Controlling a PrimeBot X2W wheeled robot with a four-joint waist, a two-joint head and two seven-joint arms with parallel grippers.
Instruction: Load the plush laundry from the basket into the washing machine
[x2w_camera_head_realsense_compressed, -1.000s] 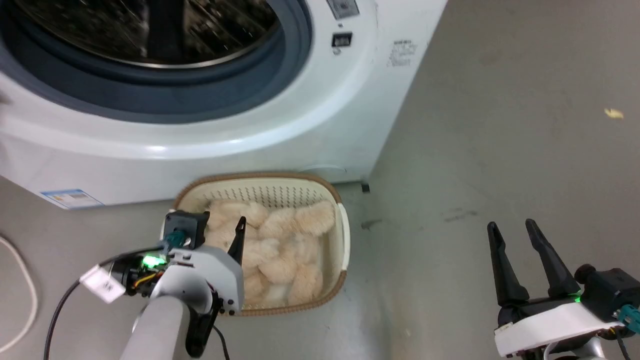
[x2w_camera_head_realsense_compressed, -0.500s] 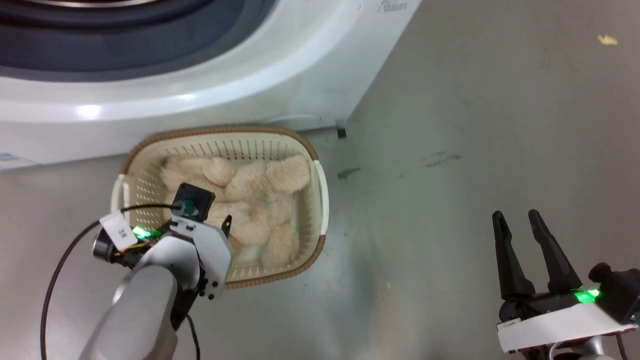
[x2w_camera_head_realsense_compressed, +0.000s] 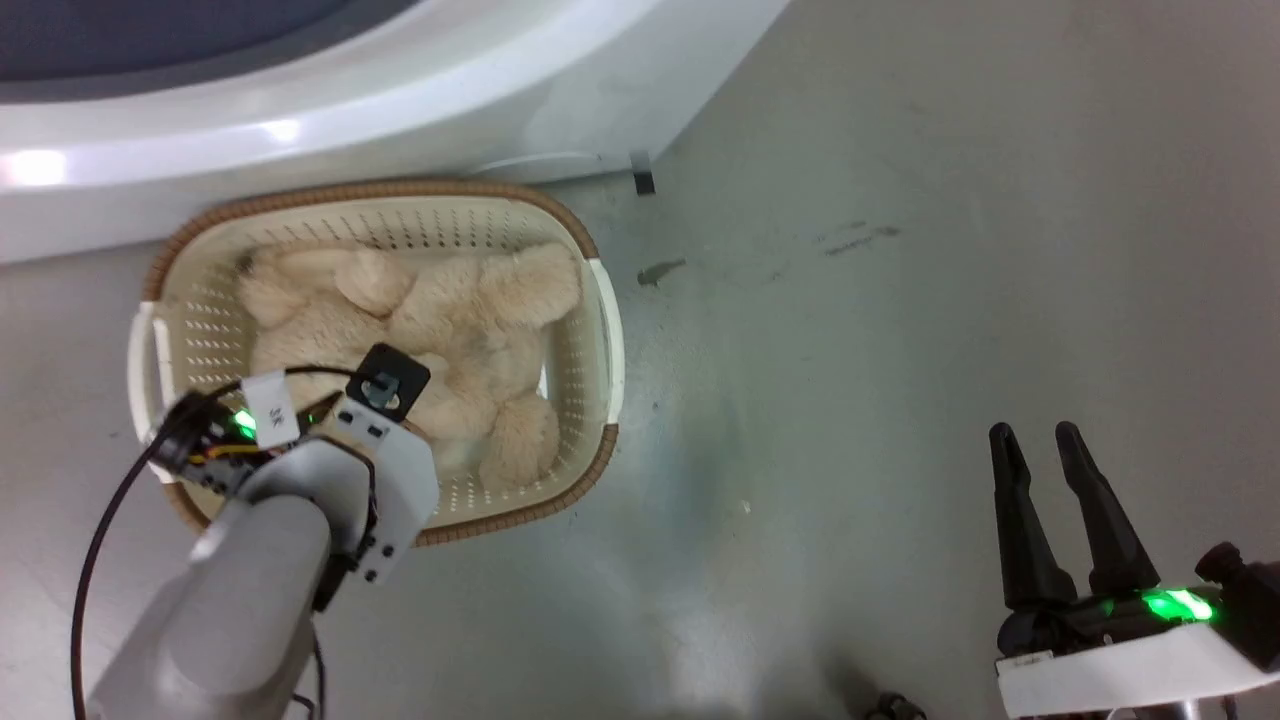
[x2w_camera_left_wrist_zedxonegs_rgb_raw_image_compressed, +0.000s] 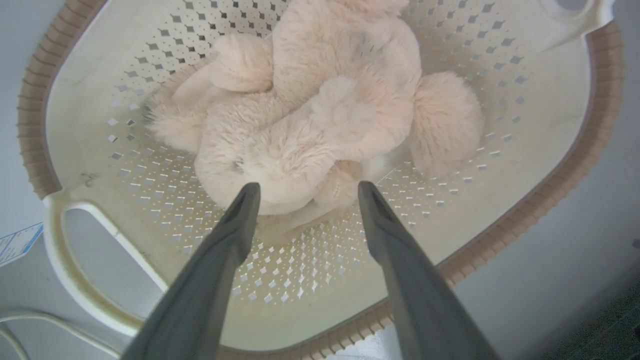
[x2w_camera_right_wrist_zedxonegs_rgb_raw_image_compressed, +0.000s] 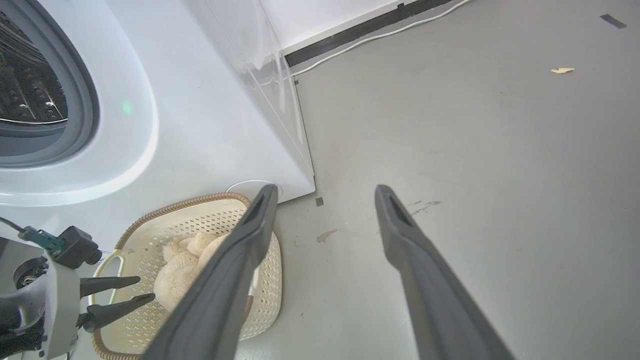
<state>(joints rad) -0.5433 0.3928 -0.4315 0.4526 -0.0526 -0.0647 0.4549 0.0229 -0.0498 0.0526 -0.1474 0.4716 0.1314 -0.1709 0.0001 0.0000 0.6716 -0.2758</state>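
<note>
Left gripper (x2w_camera_left_wrist_zedxonegs_rgb_raw_image_compressed: 305, 187): fingers spread wide, empty, tips poised over the plush laundry (x2w_camera_left_wrist_zedxonegs_rgb_raw_image_compressed: 310, 115). Laundry: heaped in basket (x2w_camera_left_wrist_zedxonegs_rgb_raw_image_compressed: 602, 100), on floor (x2w_camera_head_realsense_compressed: 900, 300) just before washing machine (x2w_camera_right_wrist_zedxonegs_rgb_raw_image_compressed: 200, 125). Right gripper (x2w_camera_head_realsense_compressed: 1035, 432): spread, empty, well apart over floor.

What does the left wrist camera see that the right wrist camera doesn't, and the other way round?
Left wrist view: a close look down into the basket, its perforated bottom and white handle, with the open left claw poised over the plush laundry. Right wrist view: the washing machine with its steel drum, a white cable along the wall, a pale scrap and the open right claw over the grey floor. Both: the basket holding the plush laundry, and the left claw.
</note>
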